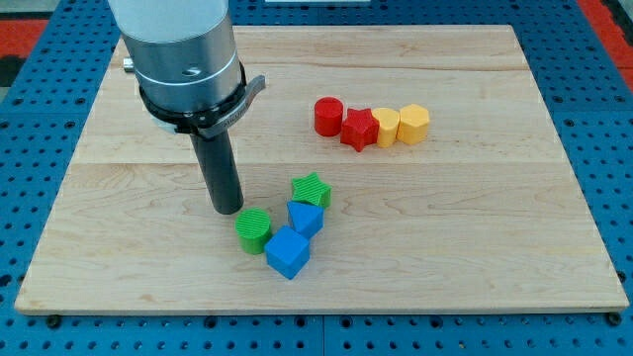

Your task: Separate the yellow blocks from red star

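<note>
The tool [229, 209] grips nothing, a bare rod beside the green cylinder [253, 229]; the yellow blocks [403, 126] touching the red star [359, 129] lie far right.

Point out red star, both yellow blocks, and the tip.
red star [359, 129]: camera view, top face.
yellow block beside the star [387, 126]: camera view, top face.
yellow hexagonal block [413, 124]: camera view, top face.
my tip [228, 209]: camera view, rod's lower end, left of the green cylinder [253, 229].

red cylinder [328, 116]: view's top, mid-board
green star [312, 189]: touching a blue block [306, 218]
green cylinder [253, 230]: beside blue cube [287, 252]
</note>
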